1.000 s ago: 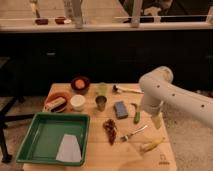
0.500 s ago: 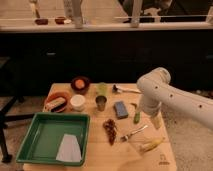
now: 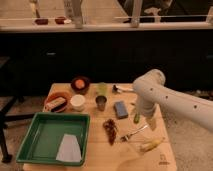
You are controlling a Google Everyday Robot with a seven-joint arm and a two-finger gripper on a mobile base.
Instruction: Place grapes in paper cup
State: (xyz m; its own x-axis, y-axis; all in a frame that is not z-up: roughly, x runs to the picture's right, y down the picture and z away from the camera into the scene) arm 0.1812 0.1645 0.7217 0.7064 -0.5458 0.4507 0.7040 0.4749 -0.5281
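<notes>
at the middle of the desk (image 3: 96, 146) the one bunch of grapes (image 3: 110, 130) lies loose, apart from the single white paper cup (image 3: 77, 102), which stands upright, mouth up, ready to take it. over the right side the gripper (image 3: 144, 119) hangs well above the table near the green chili (image 3: 136, 118), probably set to reach for the fruit; whether it is spread or closed i cannot tell. counted: three cups, with the dark metal cup (image 3: 101, 103) and pale green cup (image 3: 102, 88), one green tray (image 3: 55, 116), one fork (image 3: 132, 134), one banana (image 3: 150, 145).

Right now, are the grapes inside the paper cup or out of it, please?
Out: the grapes lie on the table beside the green tray, apart from the paper cup; the gripper hangs farther right.
</notes>
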